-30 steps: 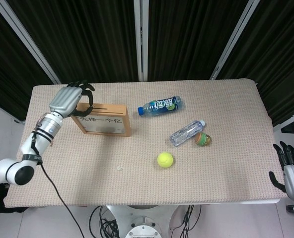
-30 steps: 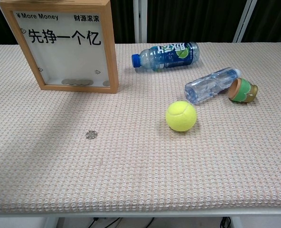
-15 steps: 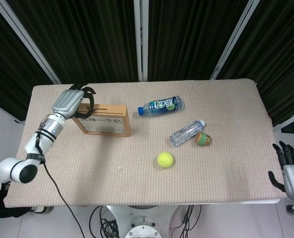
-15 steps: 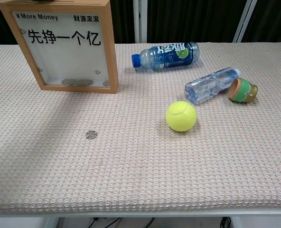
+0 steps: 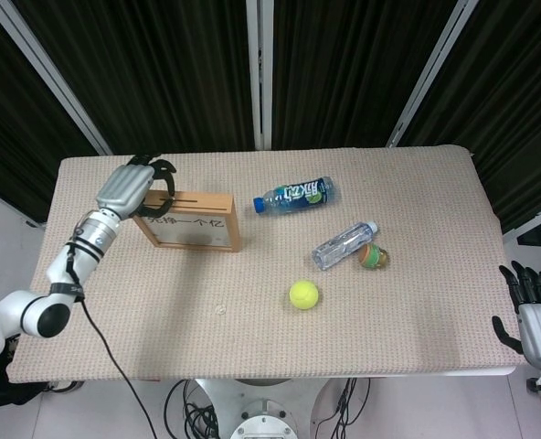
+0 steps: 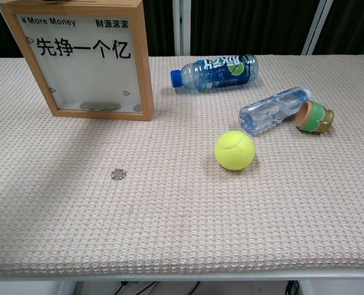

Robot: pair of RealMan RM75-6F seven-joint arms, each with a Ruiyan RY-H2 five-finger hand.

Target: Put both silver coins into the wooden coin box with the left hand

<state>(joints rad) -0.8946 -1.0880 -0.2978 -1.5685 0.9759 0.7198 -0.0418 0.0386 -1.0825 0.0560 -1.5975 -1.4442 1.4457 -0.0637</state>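
The wooden coin box (image 5: pixel 193 224) stands upright at the table's left; in the chest view the coin box (image 6: pixel 90 61) shows several coins lying at its bottom. My left hand (image 5: pixel 129 187) rests at the left end of the box's top, by the slot, its fingers curled over the edge. Whether they pinch a coin is hidden. One silver coin (image 5: pixel 220 310) lies flat on the mat in front of the box, also visible as the coin (image 6: pixel 117 175) in the chest view. My right hand (image 5: pixel 537 315) hangs off the table's front right corner, fingers spread, holding nothing.
A blue-labelled bottle (image 5: pixel 293 195) lies right of the box. A clear bottle (image 5: pixel 344 244) and a small green-and-brown object (image 5: pixel 373 257) lie further right. A yellow tennis ball (image 5: pixel 303 294) sits in front of them, to the right of the coin.
My left hand has sunk slightly closer onto the box's top left end over the last second. The coin on the mat and the right hand have not moved.
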